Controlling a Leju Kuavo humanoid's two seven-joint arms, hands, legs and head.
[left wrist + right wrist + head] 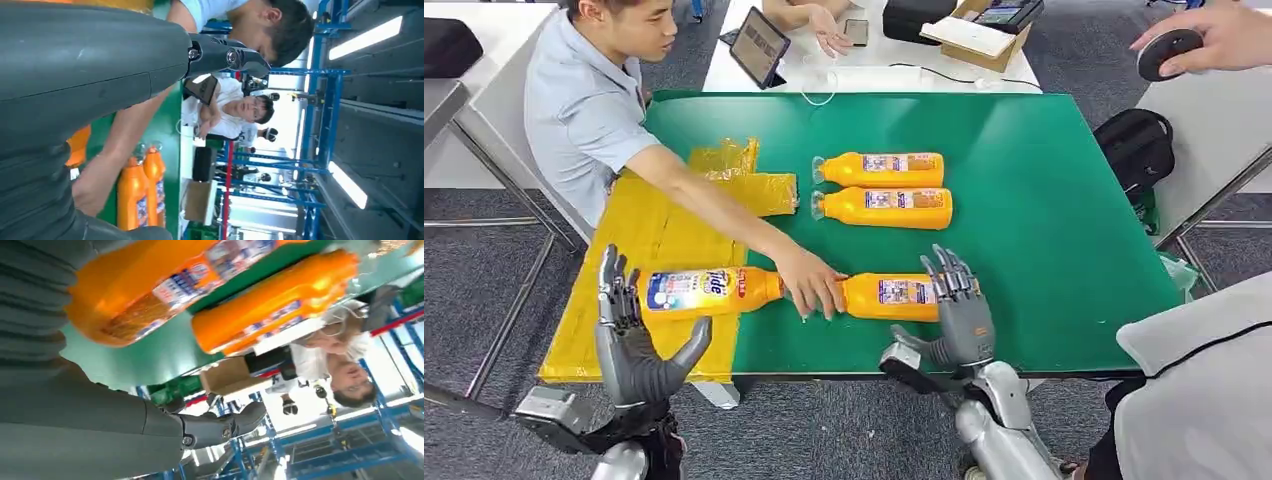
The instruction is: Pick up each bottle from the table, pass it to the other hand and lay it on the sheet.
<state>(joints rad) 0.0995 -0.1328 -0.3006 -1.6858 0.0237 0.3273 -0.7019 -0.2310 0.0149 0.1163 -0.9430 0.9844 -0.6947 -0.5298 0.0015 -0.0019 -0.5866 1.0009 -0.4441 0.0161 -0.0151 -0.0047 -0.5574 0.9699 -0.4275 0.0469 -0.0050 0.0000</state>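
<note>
Several orange bottles lie on the green table (1044, 230). Two of them (879, 170) (884, 208) lie side by side at its middle. A third with a Tide label (699, 292) lies on the yellow sheet (649, 240), its cap over the sheet's edge. A fourth (889, 297) lies near the front edge, with a person's hand (812, 283) on its neck. My right hand (959, 310) is open at this bottle's base, fingers raised; the right wrist view shows the bottle (160, 285) beside my empty hand (75, 410). My left hand (639, 345) is open in front of the Tide bottle.
The person's arm (714, 205) reaches across the sheet from the left. A white table (874, 60) behind holds a tablet (759, 45) and a cardboard box (979, 35). A black backpack (1136, 145) sits on the floor at the right. Another person (1204, 390) stands at the lower right.
</note>
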